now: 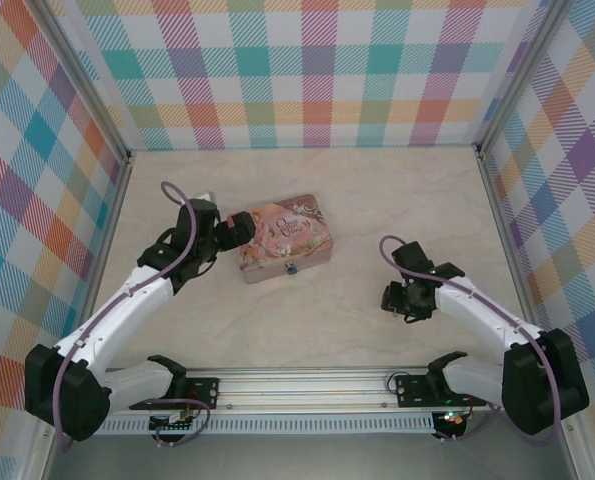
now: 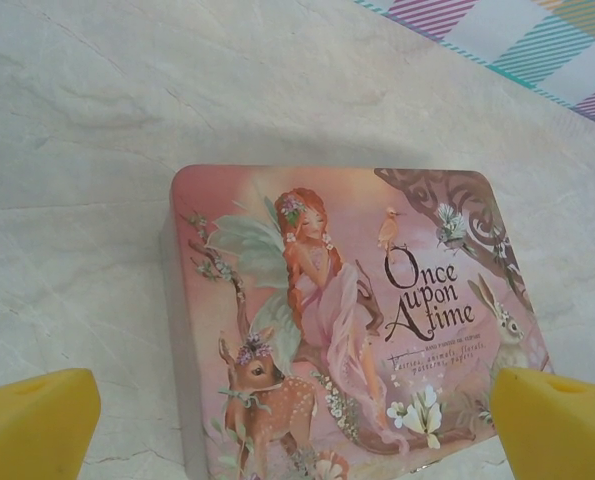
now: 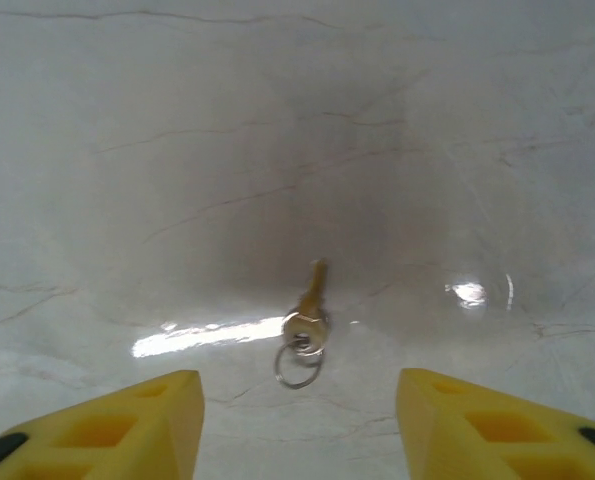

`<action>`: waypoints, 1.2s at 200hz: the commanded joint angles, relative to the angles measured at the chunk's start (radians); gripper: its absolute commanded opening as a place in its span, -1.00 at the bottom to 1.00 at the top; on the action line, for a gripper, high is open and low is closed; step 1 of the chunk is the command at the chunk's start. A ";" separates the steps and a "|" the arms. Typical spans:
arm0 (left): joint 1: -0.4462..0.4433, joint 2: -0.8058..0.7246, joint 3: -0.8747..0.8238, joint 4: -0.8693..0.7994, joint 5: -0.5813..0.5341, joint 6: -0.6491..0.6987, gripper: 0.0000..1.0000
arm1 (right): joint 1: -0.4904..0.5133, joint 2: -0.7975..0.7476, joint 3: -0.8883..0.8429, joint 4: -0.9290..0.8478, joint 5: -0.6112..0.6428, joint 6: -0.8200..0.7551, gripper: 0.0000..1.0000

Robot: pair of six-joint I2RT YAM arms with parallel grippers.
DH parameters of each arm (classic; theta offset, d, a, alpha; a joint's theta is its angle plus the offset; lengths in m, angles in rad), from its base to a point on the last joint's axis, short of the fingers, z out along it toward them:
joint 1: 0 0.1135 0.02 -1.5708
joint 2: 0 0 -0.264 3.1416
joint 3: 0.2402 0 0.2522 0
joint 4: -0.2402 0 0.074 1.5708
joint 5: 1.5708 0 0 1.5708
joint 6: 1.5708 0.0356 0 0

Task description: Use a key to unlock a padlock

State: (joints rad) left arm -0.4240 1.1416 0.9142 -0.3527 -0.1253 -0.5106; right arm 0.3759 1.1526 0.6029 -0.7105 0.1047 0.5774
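From above, the left arm is reaching forward, its claw (image 1: pixel 239 232) hovering at the left end of the pink tin (image 1: pixel 285 239) lying mid-surface (image 1: pixel 327 330); the padlock (image 1: pixel 292 268) is sitting at the tin's near side. The right arm is bending inward, its claw (image 1: pixel 402 300) pointing down near the surface's right edge. The left wrist view is showing the lid reading "Once upon A time", yellow fingertips (image 2: pixel 32 420) spread wide and gripping nothing. In the right wrist view, the key (image 3: pixel 312 300), on its ring, is lying between partly parted fingers (image 3: pixel 127 430), touching neither.
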 commanded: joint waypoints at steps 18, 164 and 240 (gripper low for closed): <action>-0.010 0.003 0.037 -0.025 -0.012 0.017 1.00 | -0.043 0.019 -0.029 0.075 -0.056 0.020 -0.11; -0.010 -0.024 0.015 -0.040 -0.022 0.008 1.00 | -0.042 0.130 -0.005 0.027 -0.077 0.034 -0.28; -0.010 -0.014 0.023 -0.039 -0.023 0.014 1.00 | -0.040 0.177 0.013 0.032 -0.098 0.019 -0.53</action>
State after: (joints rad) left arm -0.4240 1.1378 0.9207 -0.3679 -0.1333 -0.5072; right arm 0.3328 1.3056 0.6048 -0.6685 0.0425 0.5938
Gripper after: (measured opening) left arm 0.998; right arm 0.259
